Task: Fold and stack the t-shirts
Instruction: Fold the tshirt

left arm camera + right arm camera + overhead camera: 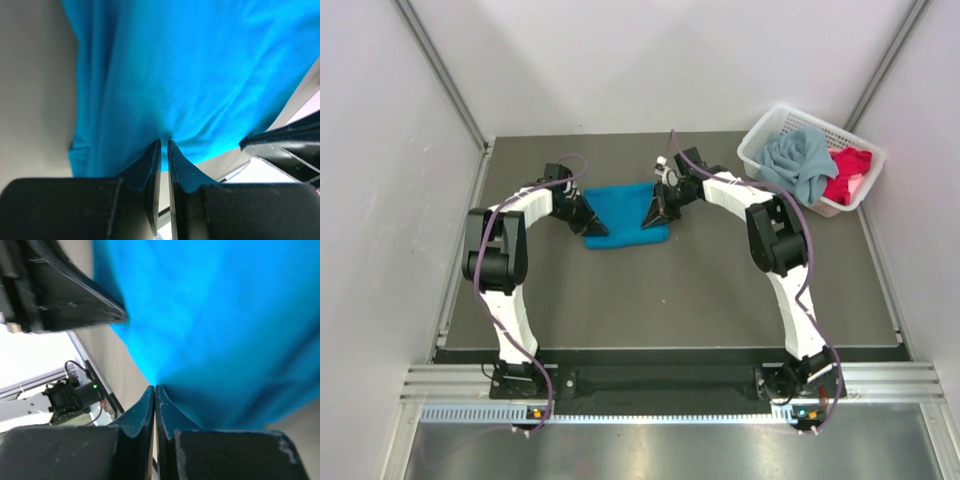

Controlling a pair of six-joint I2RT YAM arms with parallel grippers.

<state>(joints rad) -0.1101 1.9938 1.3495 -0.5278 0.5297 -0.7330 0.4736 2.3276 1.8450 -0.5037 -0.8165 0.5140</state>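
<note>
Top external view shows the teal-blue t-shirt (pixel 625 212) lying as a compact, partly folded rectangle on the dark table (pixel 670 300), toward the far side and a little left of centre, with both arms reaching in to it. The left gripper (pixel 582 214) sits at the shirt's left edge and the right gripper (pixel 655 210) at its right edge. Each wrist view has the two fingers pressed almost together with teal cloth bunched at their tips, so both appear pinched onto the fabric, and the cloth seems to stretch away from each pinch. The grey-blue t-shirt (pixel 798 165) and the red-pink t-shirt (pixel 848 175) lie crumpled in the white basket (pixel 748 150) at the far right corner, well apart from the work. My reading is that the first shirt's fold is in hand and the task is early, with two shirts not yet begun. The next move likely calls for carrying both pinched edges in step, laying them evenly over the rest of the cloth, then letting go without dragging the layers out of line.
</note>
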